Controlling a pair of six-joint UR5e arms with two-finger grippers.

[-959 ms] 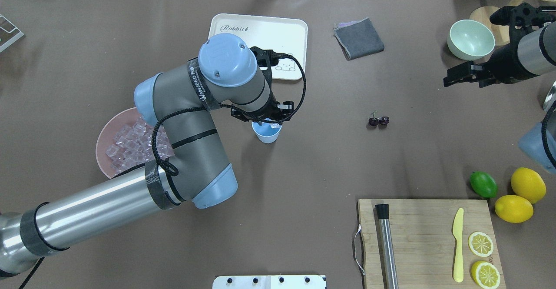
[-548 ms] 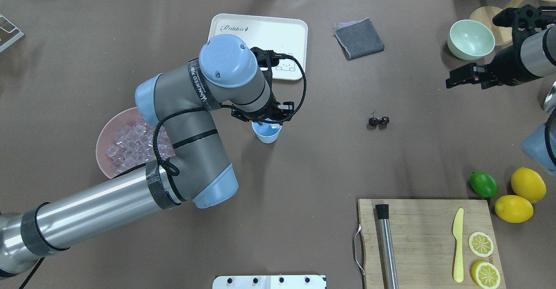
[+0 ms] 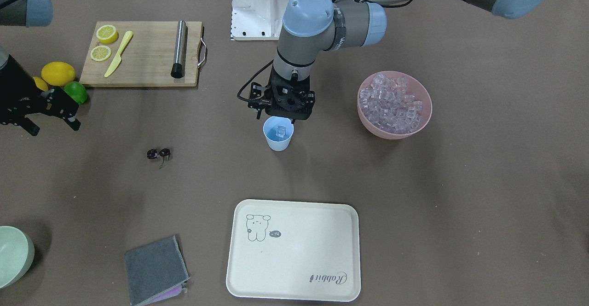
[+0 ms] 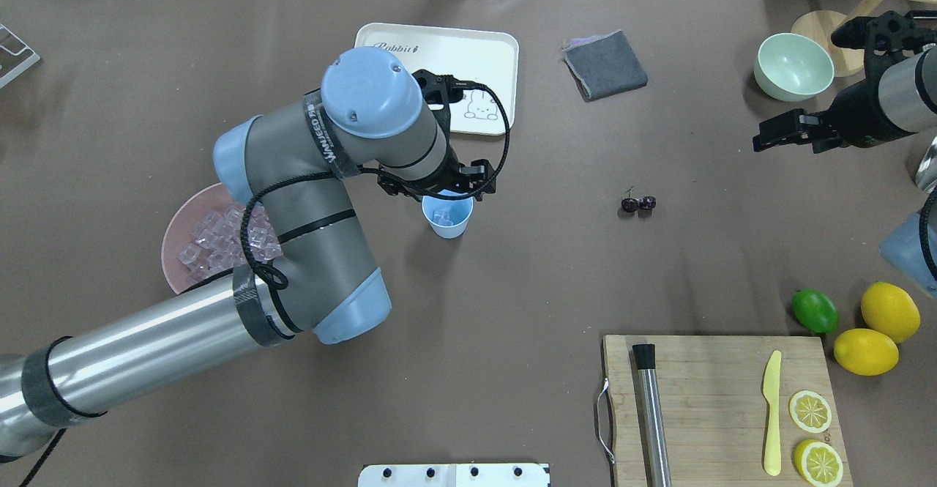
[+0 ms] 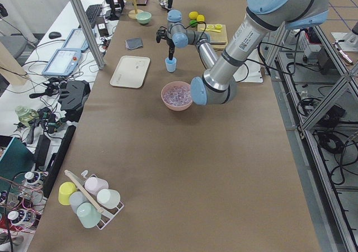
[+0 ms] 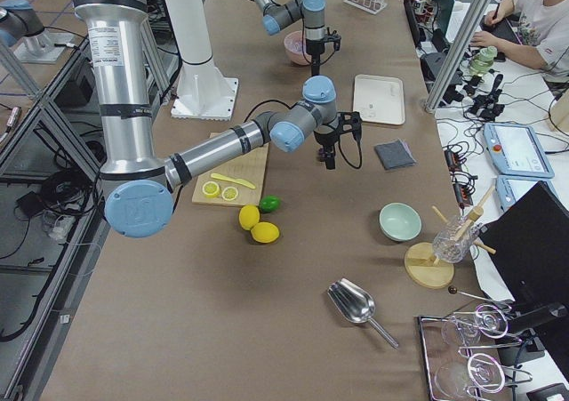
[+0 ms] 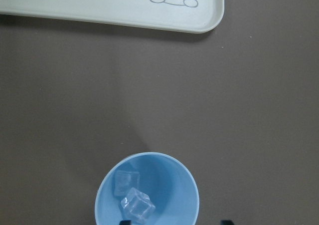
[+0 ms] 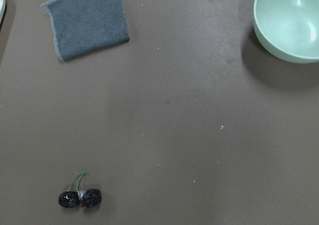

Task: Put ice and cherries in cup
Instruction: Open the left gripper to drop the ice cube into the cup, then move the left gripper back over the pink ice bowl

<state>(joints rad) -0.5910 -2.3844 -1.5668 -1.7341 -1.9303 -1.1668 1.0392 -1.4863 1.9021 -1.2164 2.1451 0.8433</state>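
Observation:
The light-blue cup stands upright mid-table; it also shows in the front view and the left wrist view. Two ice cubes lie inside it. My left gripper hangs open and empty just above the cup's rim. More ice fills the pink bowl. The cherries lie on the table to the cup's right and show in the right wrist view. My right gripper is open and empty, high and well to the right of the cherries.
A cream tray lies behind the cup. A grey cloth and a pale green bowl sit at the back right. A cutting board with knife, lemon slices and metal rod, a lime and lemons are at the front right.
The ice cube held at the cup's rim now lies inside the cup. My left arm has shifted slightly back and left. My right gripper barely moved.

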